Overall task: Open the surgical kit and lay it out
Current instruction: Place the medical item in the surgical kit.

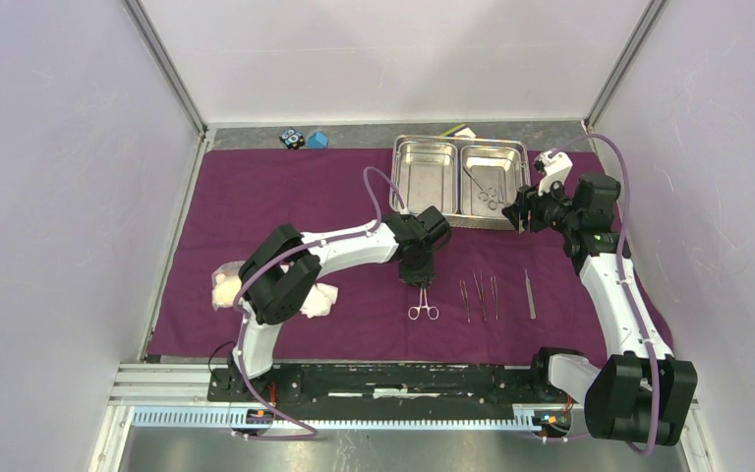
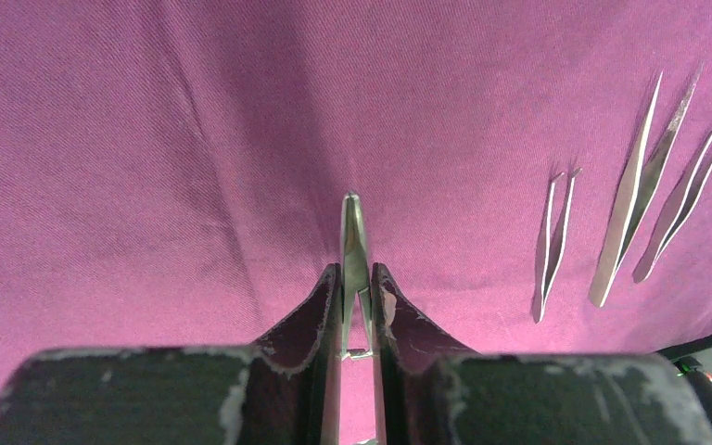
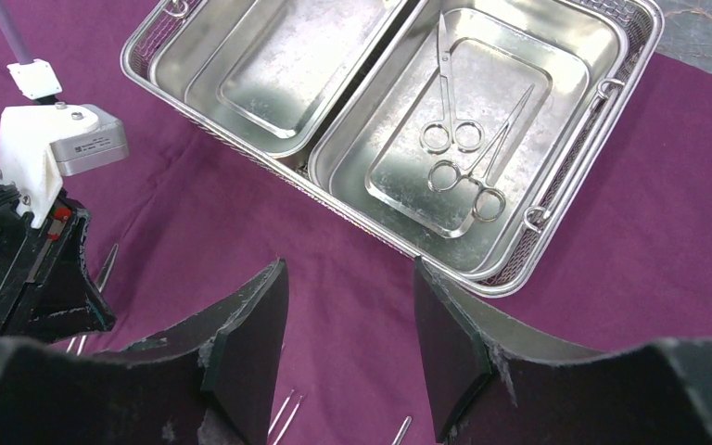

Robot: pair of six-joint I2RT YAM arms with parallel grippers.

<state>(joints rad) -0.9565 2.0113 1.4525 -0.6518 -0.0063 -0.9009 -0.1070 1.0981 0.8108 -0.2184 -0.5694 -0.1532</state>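
Note:
The dark-purple cloth wrap lies spread flat. My left gripper points down at its middle, shut on a slim steel clamp whose tip pokes out between the fingers and whose ring handles rest on the cloth. Tweezers lie in a row just to the right. The steel tray stands at the back; its right compartment holds two scissors-like clamps. My right gripper hovers open over the cloth at the tray's front right corner. White gauze wads lie at the left.
Small blue and black blocks sit beyond the cloth's far edge, and a small yellow-and-white block sits behind the tray. The left arm's forearm crosses the cloth's middle. White walls close in on three sides.

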